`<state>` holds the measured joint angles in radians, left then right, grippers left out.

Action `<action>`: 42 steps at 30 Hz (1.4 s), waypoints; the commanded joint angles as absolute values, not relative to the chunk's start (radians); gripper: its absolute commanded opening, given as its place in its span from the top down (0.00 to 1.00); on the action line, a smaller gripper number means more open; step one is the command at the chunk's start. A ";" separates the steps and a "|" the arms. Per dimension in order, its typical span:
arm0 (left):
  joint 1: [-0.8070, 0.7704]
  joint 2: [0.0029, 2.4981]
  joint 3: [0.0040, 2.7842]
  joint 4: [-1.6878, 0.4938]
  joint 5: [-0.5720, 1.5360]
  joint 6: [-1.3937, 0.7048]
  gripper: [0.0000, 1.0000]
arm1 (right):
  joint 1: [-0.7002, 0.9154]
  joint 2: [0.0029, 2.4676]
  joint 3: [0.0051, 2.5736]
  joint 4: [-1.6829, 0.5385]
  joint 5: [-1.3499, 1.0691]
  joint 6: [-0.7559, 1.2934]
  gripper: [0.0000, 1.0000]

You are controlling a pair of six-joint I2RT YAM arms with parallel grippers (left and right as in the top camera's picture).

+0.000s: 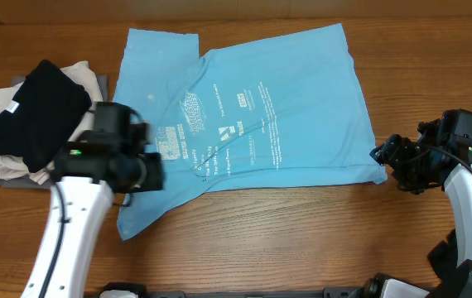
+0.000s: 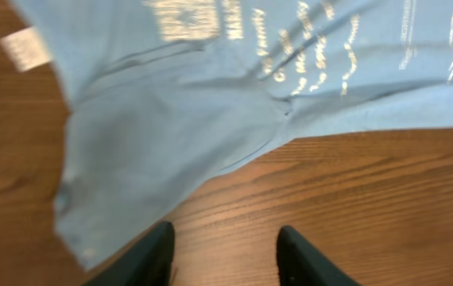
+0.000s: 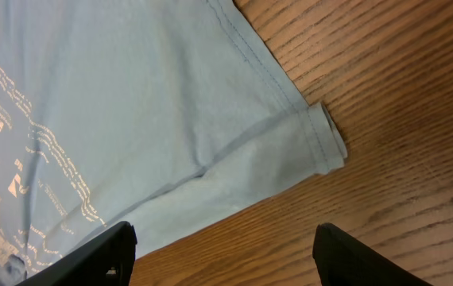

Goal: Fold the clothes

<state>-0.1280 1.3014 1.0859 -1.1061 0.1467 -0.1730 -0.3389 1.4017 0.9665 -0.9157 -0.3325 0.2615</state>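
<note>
**Overhead.** Left tool (image 1: 141,168): above the lower-left flap of the sky-blue T-shirt (image 1: 302,108). The shirt lies spread mid-tabletop (image 1: 302,240), long axis left to right. Right tool (image 1: 387,156): just beside the shirt's lower-right corner. Stack of folded garments (image 1: 33,108): left of the shirt.

**Left wrist.** Fingers (image 2: 151,258) parted, nothing between them. The flap lies ahead and leftward, its edge at one finger.

**Right wrist.** Fingers (image 3: 107,254) wide apart, empty. Doubled hem corner (image 3: 322,139) lies straight ahead, apart from them.

**Judgement.** The right tool is nearer the cloth.

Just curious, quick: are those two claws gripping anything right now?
Left gripper: open, holding nothing.
Right gripper: open, holding nothing.
</note>
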 commanded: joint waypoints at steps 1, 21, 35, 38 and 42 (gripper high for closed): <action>-0.192 1.348 1.018 -1.022 0.057 -0.195 0.51 | -0.341 1.390 0.972 -0.910 -0.327 0.263 0.24; -0.165 1.766 0.970 -0.474 0.124 -0.089 0.75 | -0.341 1.390 0.971 -0.917 -0.339 0.263 0.24; -0.165 1.781 0.966 -0.492 0.124 -0.048 0.87 | -0.341 1.390 0.971 -0.918 -0.339 0.263 0.25; -0.165 1.781 0.966 -0.503 0.125 -0.048 0.96 | -0.341 1.390 0.971 -0.918 -0.339 0.263 0.25; -0.159 1.764 1.006 -0.576 0.128 -0.056 0.96 | -0.341 1.390 0.971 -0.919 -0.339 0.263 0.25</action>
